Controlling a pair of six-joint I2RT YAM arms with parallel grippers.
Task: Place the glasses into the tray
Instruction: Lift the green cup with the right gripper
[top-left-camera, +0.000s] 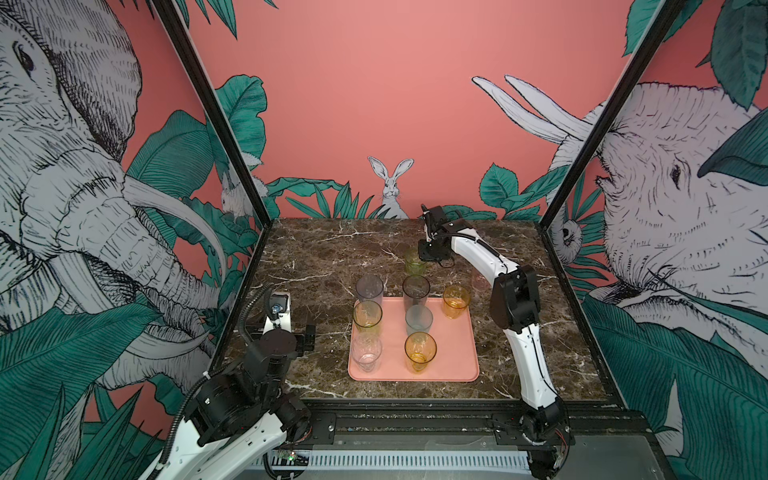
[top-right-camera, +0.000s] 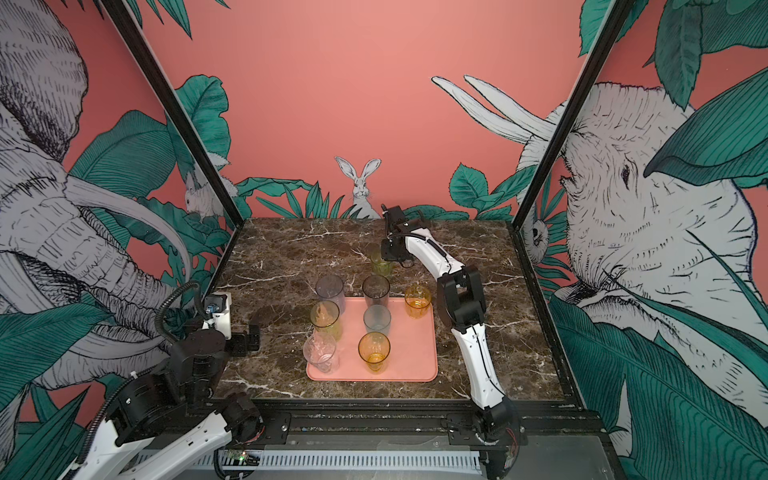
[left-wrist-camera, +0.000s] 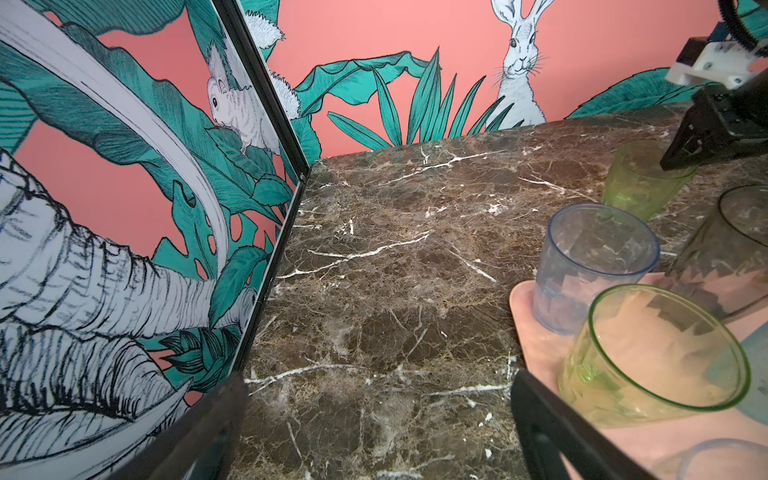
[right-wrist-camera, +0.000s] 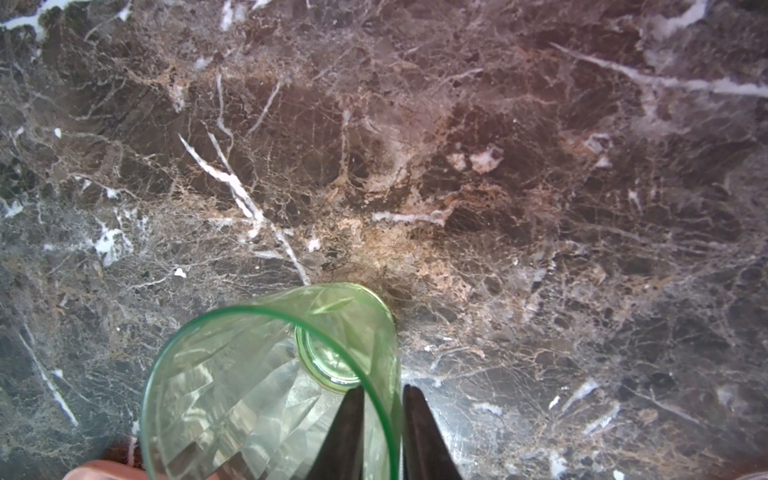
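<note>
A green glass (top-left-camera: 414, 262) (right-wrist-camera: 257, 374) stands on the marble table behind the tray (top-left-camera: 453, 353). My right gripper (top-left-camera: 423, 258) (right-wrist-camera: 383, 390) comes down on its rim and is closing on the wall, one finger inside and one outside. Several glasses stand in the salmon-pink tray, among them a grey one (top-left-camera: 369, 291), a smoky dark one (top-left-camera: 415, 293), a yellow-green one (top-left-camera: 367, 318) and a clear one (top-left-camera: 365, 351). My left gripper (top-left-camera: 309, 336) (left-wrist-camera: 376, 382) hangs open and empty over bare marble, left of the tray.
A faint pink glass (top-left-camera: 480, 278) stands on the table right of the tray's far end, partly behind my right arm (top-left-camera: 515, 299). Black frame posts and printed walls close the table (top-left-camera: 316, 257) on the left, right and back.
</note>
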